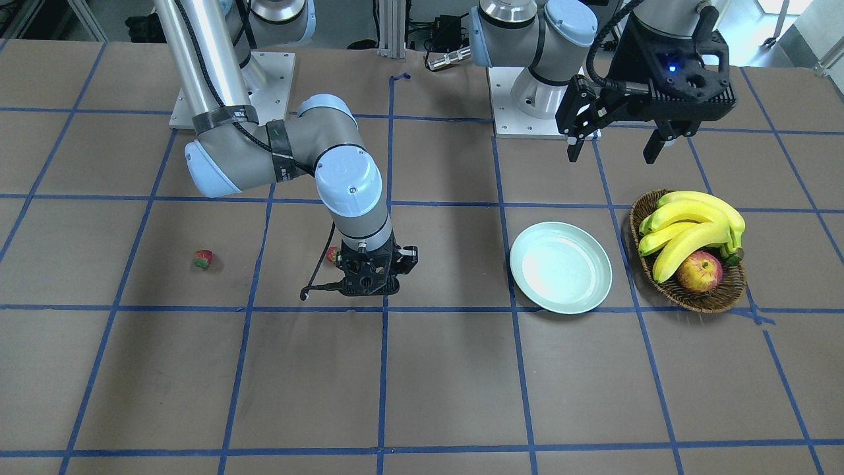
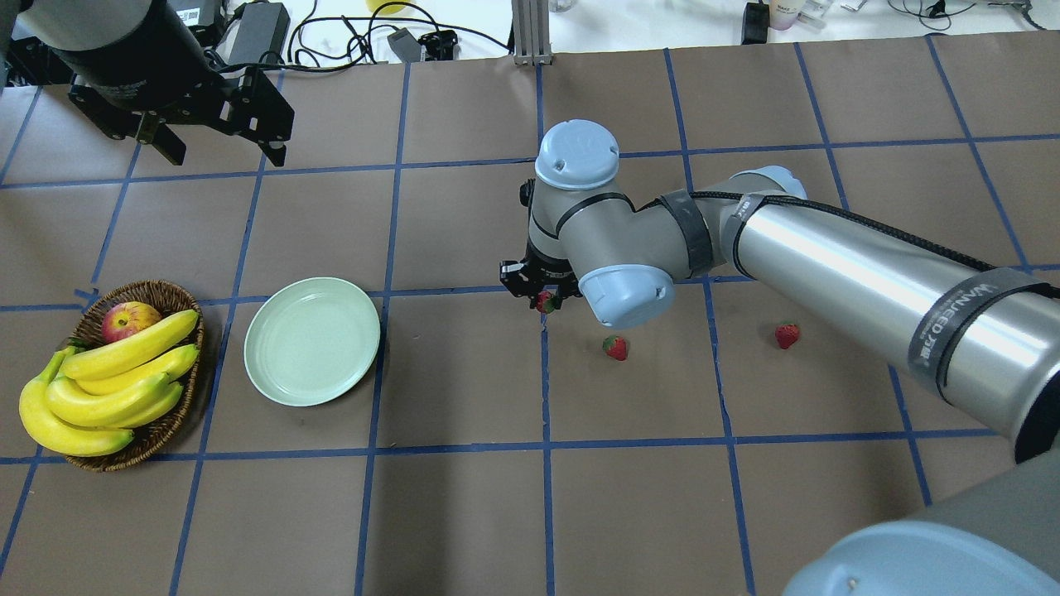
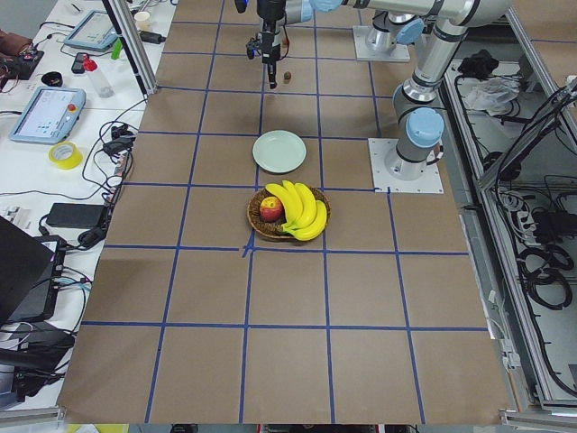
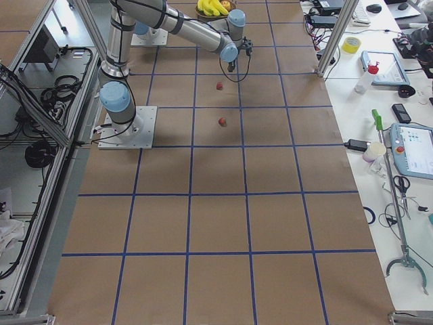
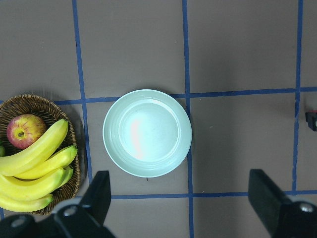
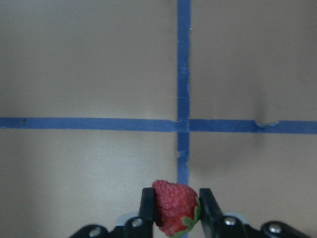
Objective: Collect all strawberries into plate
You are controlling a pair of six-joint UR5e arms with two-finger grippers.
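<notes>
My right gripper (image 2: 544,300) is shut on one strawberry (image 6: 173,206), low over a crossing of blue tape lines; the red berry shows between its fingers in the right wrist view. In the front-facing view the gripper (image 1: 369,280) hides that berry. Two more strawberries lie on the table to its right, one near (image 2: 615,347) and one farther (image 2: 787,334); they also show in the front-facing view, one near (image 1: 332,254) and one farther (image 1: 203,259). The pale mint plate (image 2: 312,340) is empty, left of the right gripper. My left gripper (image 2: 228,156) is open and empty, high above the table beyond the plate (image 5: 147,133).
A brown wicker basket (image 2: 162,290) with bananas (image 2: 108,385) and an apple (image 2: 128,319) stands just left of the plate. The table is brown with a grid of blue tape. Both arm bases stand at the robot's edge (image 1: 541,99).
</notes>
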